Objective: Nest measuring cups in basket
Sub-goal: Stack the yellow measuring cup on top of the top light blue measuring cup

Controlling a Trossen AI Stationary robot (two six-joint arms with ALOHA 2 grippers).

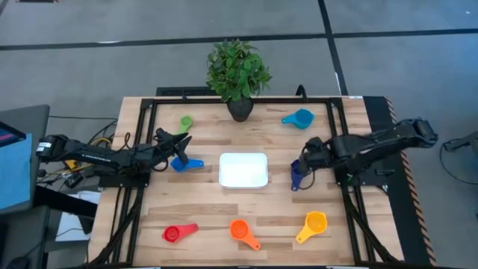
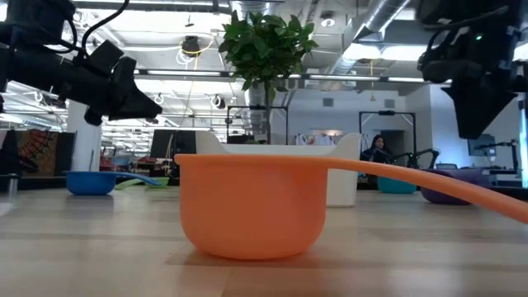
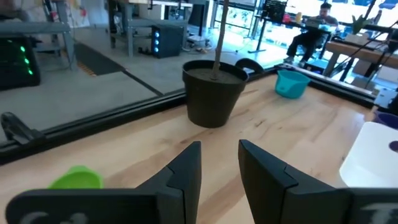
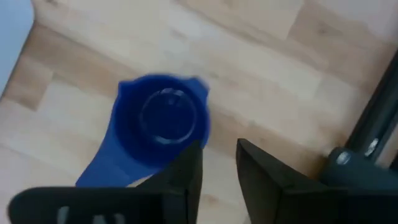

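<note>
High view: smooth white round-cornered basket (image 1: 243, 169) mid wood-plank table (image 1: 224, 217), glossy plastic measuring cups (image 1: 244, 232) scattered around; low view: rounded orange cup (image 2: 252, 202) close; wrist views: left gripper (image 3: 219, 163) and right gripper (image 4: 217, 163) slightly parted, empty, right above dark-blue cup (image 4: 163, 127).

The wooden bench (image 1: 202, 217) carries a white basket (image 1: 243, 169) at its centre. A potted plant (image 1: 238, 71) stands at the far edge. Seven measuring cups lie around the basket: green (image 1: 185, 121), light blue (image 1: 299, 118), blue (image 1: 186, 164), dark purple-blue (image 1: 296, 175), red (image 1: 178, 233), orange (image 1: 243, 232), yellow (image 1: 312, 226).
</note>
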